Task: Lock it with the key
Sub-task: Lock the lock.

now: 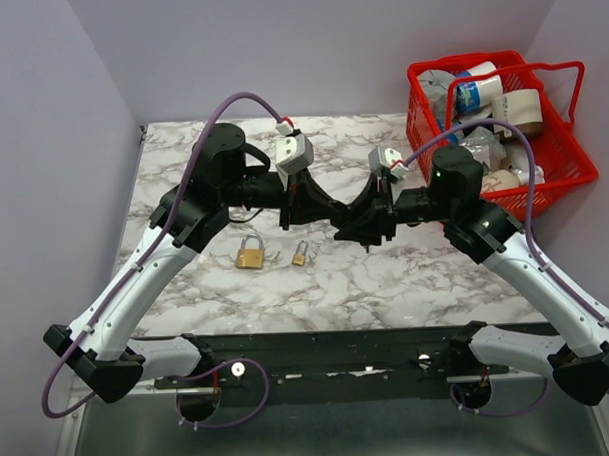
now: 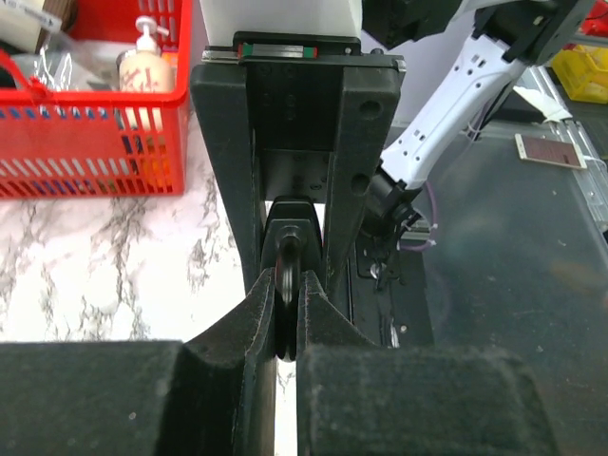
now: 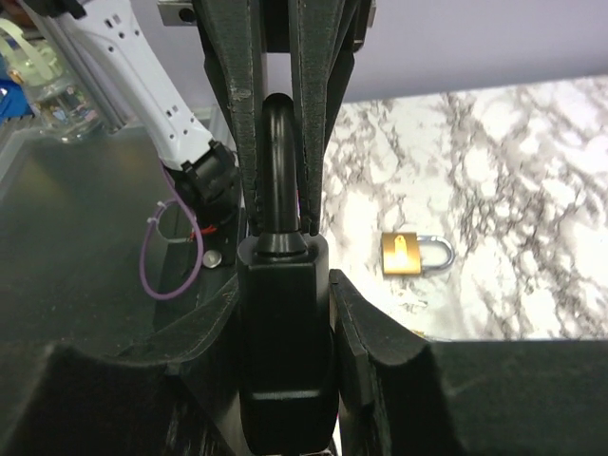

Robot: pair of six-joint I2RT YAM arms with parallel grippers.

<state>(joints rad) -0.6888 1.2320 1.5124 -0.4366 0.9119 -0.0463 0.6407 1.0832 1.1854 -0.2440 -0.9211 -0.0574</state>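
Observation:
A squat black padlock (image 3: 285, 361) hangs in the air between both grippers above the table's middle. My right gripper (image 3: 283, 290) is shut on its body. My left gripper (image 2: 285, 328) is shut on its black shackle (image 2: 287, 275), which also shows in the right wrist view (image 3: 275, 161). In the top view the left gripper (image 1: 321, 209) and the right gripper (image 1: 359, 224) meet tip to tip and hide the padlock. The key with black heads is not in view in any frame.
Two brass padlocks lie on the marble table (image 1: 406, 274) below the grippers, a larger one (image 1: 250, 254) and a small one (image 1: 300, 254). One shows in the right wrist view (image 3: 408, 254). A red basket (image 1: 562, 154) with bottles and tape stands at the back right.

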